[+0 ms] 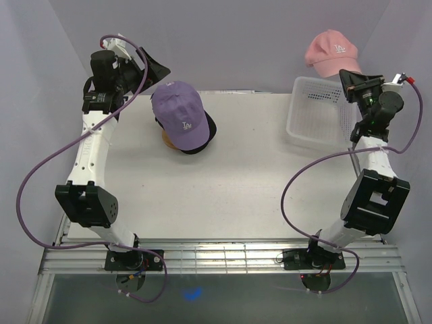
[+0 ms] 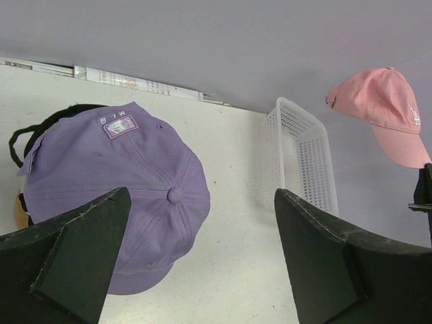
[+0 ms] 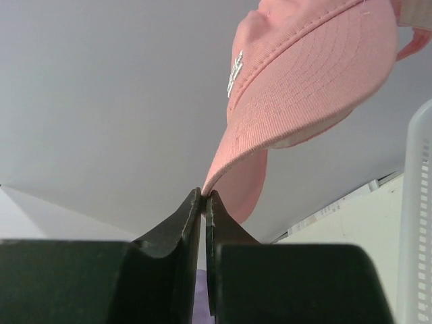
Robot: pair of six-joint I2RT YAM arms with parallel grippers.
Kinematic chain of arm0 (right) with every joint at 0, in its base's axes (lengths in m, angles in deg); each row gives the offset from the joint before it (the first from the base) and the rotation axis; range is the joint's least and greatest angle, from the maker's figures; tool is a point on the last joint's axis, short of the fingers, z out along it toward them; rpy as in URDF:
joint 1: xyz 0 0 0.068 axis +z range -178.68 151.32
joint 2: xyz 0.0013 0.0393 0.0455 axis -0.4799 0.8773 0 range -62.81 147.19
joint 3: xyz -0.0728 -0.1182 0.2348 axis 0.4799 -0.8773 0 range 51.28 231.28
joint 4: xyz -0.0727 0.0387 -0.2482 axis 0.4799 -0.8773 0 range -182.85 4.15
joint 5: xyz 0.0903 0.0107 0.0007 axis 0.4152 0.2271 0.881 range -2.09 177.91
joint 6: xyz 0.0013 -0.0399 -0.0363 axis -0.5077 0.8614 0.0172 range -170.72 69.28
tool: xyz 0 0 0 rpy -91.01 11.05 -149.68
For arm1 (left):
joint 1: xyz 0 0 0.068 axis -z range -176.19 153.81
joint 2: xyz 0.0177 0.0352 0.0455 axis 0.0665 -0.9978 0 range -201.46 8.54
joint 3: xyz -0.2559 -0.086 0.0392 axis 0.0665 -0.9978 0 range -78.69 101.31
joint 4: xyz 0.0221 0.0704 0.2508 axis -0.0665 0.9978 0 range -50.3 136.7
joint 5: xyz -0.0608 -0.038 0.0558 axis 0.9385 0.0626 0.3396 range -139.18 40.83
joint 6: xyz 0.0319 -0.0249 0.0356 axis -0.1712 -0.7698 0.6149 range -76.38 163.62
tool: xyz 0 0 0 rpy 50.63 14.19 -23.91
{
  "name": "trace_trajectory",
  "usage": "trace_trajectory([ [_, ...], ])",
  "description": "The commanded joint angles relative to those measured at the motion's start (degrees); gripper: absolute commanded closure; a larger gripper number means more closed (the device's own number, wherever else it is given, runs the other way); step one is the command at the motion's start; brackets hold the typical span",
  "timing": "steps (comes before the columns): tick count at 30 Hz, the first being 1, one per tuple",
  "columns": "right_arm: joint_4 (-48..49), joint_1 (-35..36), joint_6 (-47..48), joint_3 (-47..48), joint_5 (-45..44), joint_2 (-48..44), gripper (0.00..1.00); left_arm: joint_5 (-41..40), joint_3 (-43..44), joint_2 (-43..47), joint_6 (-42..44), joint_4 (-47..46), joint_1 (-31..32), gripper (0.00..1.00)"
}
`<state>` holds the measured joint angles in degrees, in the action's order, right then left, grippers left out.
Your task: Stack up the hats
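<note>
White table (image 1: 236,182); pink cap (image 1: 329,54), seemingly "LA".

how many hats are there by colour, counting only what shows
lavender hat: 1
pink hat: 1
dark hat, only its edge showing under the lavender one: 1, and more may be hidden beneath
tan hat, only its edge showing under the lavender one: 1
total: 4 in view

Light: bright, even, diffuse, overhead | Shadows: faint, soft-edged, around lavender hat (image 1: 179,115) on table (image 1: 256,175) | Focus: overhead view crisp; pink hat (image 3: 304,88) weave sharp, near foreground soft | Distortion: wide-angle bowing, wrist views
</note>
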<state>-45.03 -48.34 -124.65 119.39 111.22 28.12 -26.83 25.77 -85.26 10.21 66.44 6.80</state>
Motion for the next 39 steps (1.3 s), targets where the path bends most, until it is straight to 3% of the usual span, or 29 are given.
trace_trajectory([
  [1, 1.9, 2.6, 0.81, 3.25, 1.56, -4.18, 0.92, 0.94, 0.21, 4.15, -0.69, -0.73, 0.27, 0.02],
  [7, -1.17, 12.09, 2.47, 8.16, -0.98, -5.86, 0.92, 2.87, 2.41, 4.94, -2.27, -0.11, 0.36, 0.02],
  [13, -2.5, 26.14, 4.93, 11.42, -7.48, -5.07, 0.92, 3.49, 2.06, 7.05, -3.07, 0.42, 0.36, 0.03],
  [19, 0.04, 41.34, 5.64, 16.95, -12.14, 1.43, 0.92, 3.49, 1.97, 9.07, -3.94, 0.77, 0.36, 0.03],
  [23, 1.37, 47.85, 7.48, 20.65, -14.69, 6.61, 0.92, 3.05, 1.44, 10.04, -3.86, 1.12, 0.36, 0.03],
  [28, 2.68, 52.7, 8.1, 22.33, -17.15, 10.31, 0.92, 2.09, 1.97, 10.48, -3.33, 1.91, 0.36, 0.03],
  [39, 14.73, 57.63, 4.76, 6.69, -21.28, 8.91, 0.92, 2.52, 1.01, 9.43, -2.28, 2.09, 0.36, 0.03],
])
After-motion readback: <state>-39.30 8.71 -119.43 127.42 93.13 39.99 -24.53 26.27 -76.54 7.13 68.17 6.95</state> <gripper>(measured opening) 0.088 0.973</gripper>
